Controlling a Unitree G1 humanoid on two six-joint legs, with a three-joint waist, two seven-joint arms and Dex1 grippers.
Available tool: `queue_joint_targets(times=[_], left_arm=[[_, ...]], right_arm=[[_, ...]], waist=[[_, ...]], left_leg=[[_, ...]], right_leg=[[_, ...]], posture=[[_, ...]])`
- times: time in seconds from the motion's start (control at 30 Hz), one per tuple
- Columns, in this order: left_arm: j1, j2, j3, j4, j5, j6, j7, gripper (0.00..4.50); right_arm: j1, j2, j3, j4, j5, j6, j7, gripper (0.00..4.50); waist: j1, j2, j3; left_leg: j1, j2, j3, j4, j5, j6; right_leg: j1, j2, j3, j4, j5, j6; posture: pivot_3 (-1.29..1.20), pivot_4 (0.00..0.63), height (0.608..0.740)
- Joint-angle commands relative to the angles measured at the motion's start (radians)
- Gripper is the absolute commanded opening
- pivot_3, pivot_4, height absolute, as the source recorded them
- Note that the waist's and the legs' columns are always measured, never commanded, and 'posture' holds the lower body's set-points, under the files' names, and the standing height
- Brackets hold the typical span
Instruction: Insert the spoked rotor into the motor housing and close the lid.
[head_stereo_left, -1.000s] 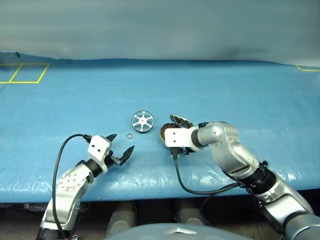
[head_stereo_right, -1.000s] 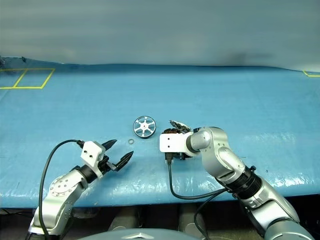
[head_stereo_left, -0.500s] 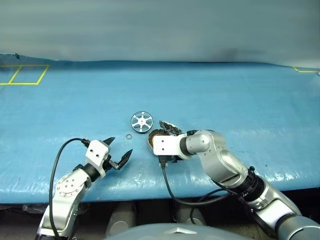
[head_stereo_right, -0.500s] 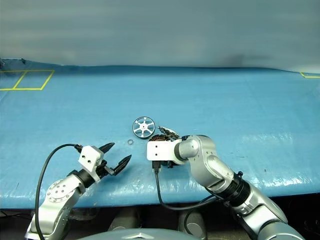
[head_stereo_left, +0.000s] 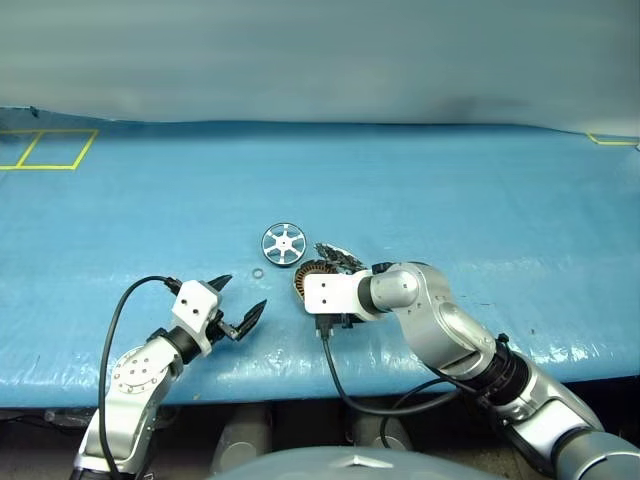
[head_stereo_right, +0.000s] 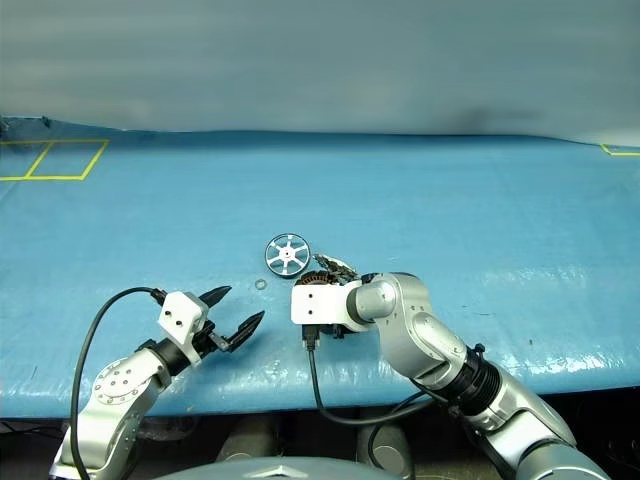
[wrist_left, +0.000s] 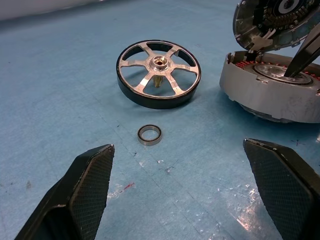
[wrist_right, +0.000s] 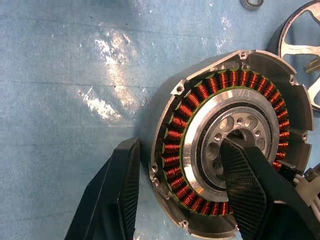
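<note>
It looks like a robot test lab: a long table (head_stereo_left: 480, 200) covered with blue sheet, yellow tape squares (head_stereo_left: 45, 148), and a plain grey wall (head_stereo_left: 320, 55) behind.

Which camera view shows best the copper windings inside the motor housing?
The right wrist view: it looks straight into the open motor housing, so most of the ring of copper windings is plain. The left wrist view shows the housing from the side, with only a thin red edge of windings. In the eye views the right arm covers most of them.

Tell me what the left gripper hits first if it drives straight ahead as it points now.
Probably the small ring washer lying between the open left gripper fingers' line, then the spoked rotor behind it; depth is uncertain.
</note>
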Motion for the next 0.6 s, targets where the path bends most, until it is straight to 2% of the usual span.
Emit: queue_joint_targets(times=[0.03,0.4,0.6], left_arm=[[-0.006,0.004,0.004,-0.048,-0.005,-0.007,-0.002,4.5],[-0.017,-0.001,-0.005,-0.038,-0.003,-0.005,-0.003,4.5],[-0.02,-0.001,-0.008,-0.036,-0.002,-0.005,-0.004,4.5]], right_arm=[[0.008,0.016,0.032,-0.041,0.049,-0.005,0.017,2.06],[-0.03,0.019,0.008,-0.078,0.066,0.021,-0.007,2.06],[-0.028,0.009,0.028,-0.049,0.058,0.027,-0.042,4.04]], waist=[[0.0,0.0,0.0],[0.002,0.0,0.001],[0.004,0.0,0.001]], left_leg=[[0.0,0.0,0.0,0.0,0.0,0.0],[-0.001,0.0,0.0,-0.002,0.0,0.0],[-0.002,0.0,0.0,-0.002,0.0,0.0]], right_leg=[[0.0,0.0,0.0,0.0,0.0,0.0],[-0.002,0.0,0.0,0.0,-0.001,-0.001],[-0.003,0.0,0.0,-0.001,-0.001,0.0]], posture=[[0.0,0.15,0.74],[0.0,0.15,0.74],[0.0,0.15,0.74]])
